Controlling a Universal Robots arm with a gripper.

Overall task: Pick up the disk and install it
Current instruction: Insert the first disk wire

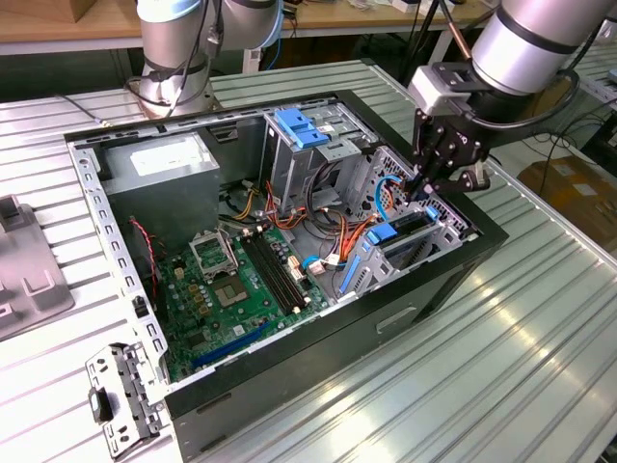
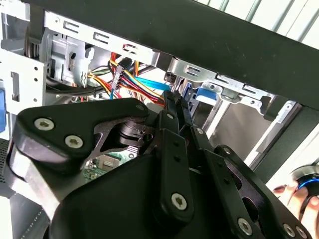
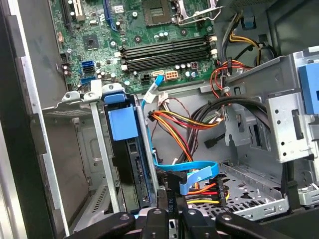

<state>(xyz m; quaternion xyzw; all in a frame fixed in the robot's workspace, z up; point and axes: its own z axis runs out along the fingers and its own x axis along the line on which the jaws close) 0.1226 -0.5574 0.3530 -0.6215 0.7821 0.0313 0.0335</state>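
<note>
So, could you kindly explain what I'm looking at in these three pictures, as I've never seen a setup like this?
This is a robot arm working inside an opened computer case that lies on a ribbed metal table. The exterior view comes from a camera standing off the arm; the two wrist views come from cameras riding near the arm's black gripper. Inside the case you can see the green circuit board, a grey power box and bundles of coloured cables. The gripper is down at the drive bays, where the disk with its blue rails sits upright in a slot. The gripper grasps not the disk but something thin, most likely a cable.
</note>
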